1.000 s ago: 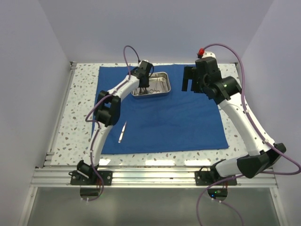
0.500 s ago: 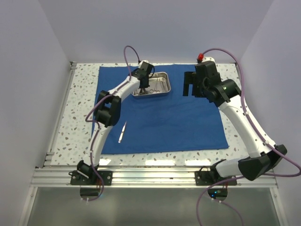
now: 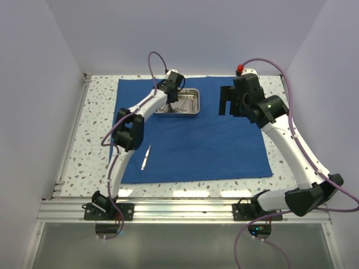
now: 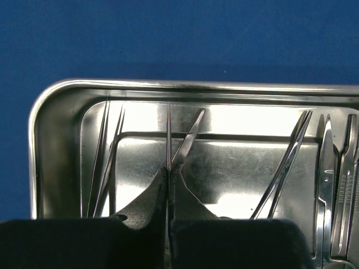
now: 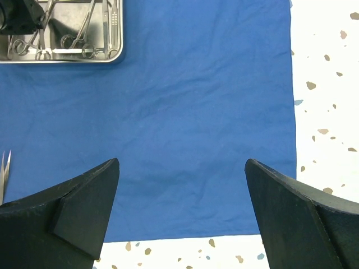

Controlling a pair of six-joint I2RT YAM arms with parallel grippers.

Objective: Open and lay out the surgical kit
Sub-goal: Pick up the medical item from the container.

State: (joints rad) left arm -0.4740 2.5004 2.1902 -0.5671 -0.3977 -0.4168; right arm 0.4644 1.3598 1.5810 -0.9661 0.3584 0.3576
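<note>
- Left hand (image 4: 168, 182) has just pinched shut on a slim instrument (image 4: 168, 131) in the steel tray (image 4: 56, 157).
- Lift-out looks next; right hand (image 5: 182, 193) hangs wide open, empty.

My left arm (image 3: 143, 106) reaches forward, its gripper (image 4: 168, 180) pinched on thin tweezers (image 4: 168, 134); my right arm (image 3: 291, 147) hangs raised, gripper (image 5: 182, 168) spread wide.

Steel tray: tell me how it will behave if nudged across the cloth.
Probably stiff: the tray shows a formed rim. Its polished metal would likely slide on the cloth, perhaps bunching it. The loose tools inside would probably shift.
</note>
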